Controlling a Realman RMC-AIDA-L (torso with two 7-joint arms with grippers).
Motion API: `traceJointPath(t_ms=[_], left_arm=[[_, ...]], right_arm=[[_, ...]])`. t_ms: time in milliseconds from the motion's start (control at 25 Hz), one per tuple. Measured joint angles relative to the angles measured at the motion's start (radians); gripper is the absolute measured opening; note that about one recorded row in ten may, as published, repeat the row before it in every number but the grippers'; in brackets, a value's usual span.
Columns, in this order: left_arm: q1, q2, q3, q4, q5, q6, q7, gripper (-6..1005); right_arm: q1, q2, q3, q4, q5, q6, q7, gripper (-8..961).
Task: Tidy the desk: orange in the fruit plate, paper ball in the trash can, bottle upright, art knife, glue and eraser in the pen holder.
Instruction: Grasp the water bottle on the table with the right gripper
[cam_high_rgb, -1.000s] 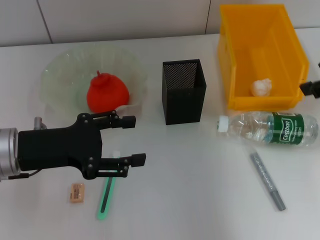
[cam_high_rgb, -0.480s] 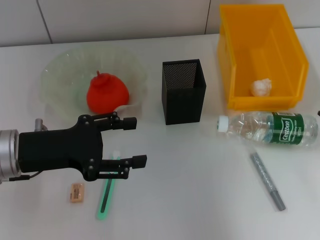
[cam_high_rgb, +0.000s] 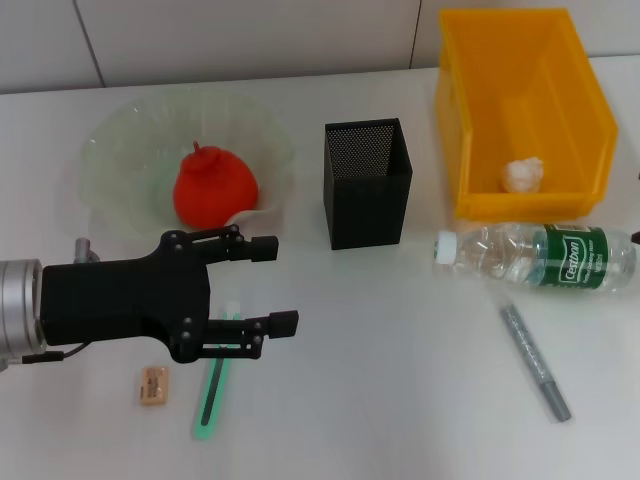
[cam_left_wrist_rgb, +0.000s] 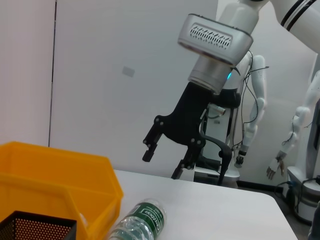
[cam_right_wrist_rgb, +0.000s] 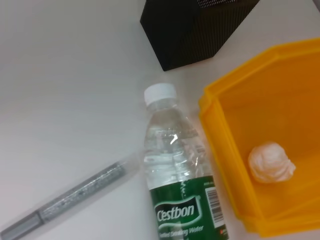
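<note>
done: orange (cam_high_rgb: 215, 186) in plate (cam_high_rgb: 120, 150); paper ball (cam_high_rgb: 523, 175) in yellow bin (cam_high_rgb: 590, 110)
left: bottle (cam_high_rgb: 540, 257) lying right of pen holder (cam_high_rgb: 367, 182); knife (cam_high_rgb: 535, 362), glue (cam_high_rgb: 213, 385), eraser (cam_high_rgb: 152, 385) on desk, near side
left gripper (cam_high_rgb: 270, 285): fingers spread, empty, above knife
right gripper (cam_left_wrist_rgb: 162, 162): fingers apart, empty, raised at right

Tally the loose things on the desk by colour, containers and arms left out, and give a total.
Red: 1, the orange
White: 1, the paper ball
Clear with green label: 1, the bottle
Green: 1, the green stick
Grey: 1, the grey stick
Tan: 1, the eraser
Total: 6
</note>
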Motion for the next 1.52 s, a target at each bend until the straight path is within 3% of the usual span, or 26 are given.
traceJointPath(t_ms=[360, 720, 1280, 1520], left_arm=[[-0.001, 0.000, 0.000, 0.000, 0.000, 0.001, -0.011, 812], [-0.003, 0.000, 0.000, 0.004, 0.000, 0.002, -0.016, 812], [-0.005, 0.000, 0.000, 0.002, 0.000, -0.004, -0.015, 813], [-0.005, 0.000, 0.000, 0.003, 0.000, -0.004, -0.015, 812]], right_arm=[[0.078, 0.002, -0.015, 0.179, -0.011, 0.089, -0.027, 713], [0.110, 0.002, -0.016, 0.286, -0.023, 0.130, -0.036, 713], [0.144, 0.002, -0.037, 0.393, -0.050, 0.174, -0.032, 714], [0.142, 0.014, -0.052, 0.410, -0.062, 0.205, -0.031, 714]])
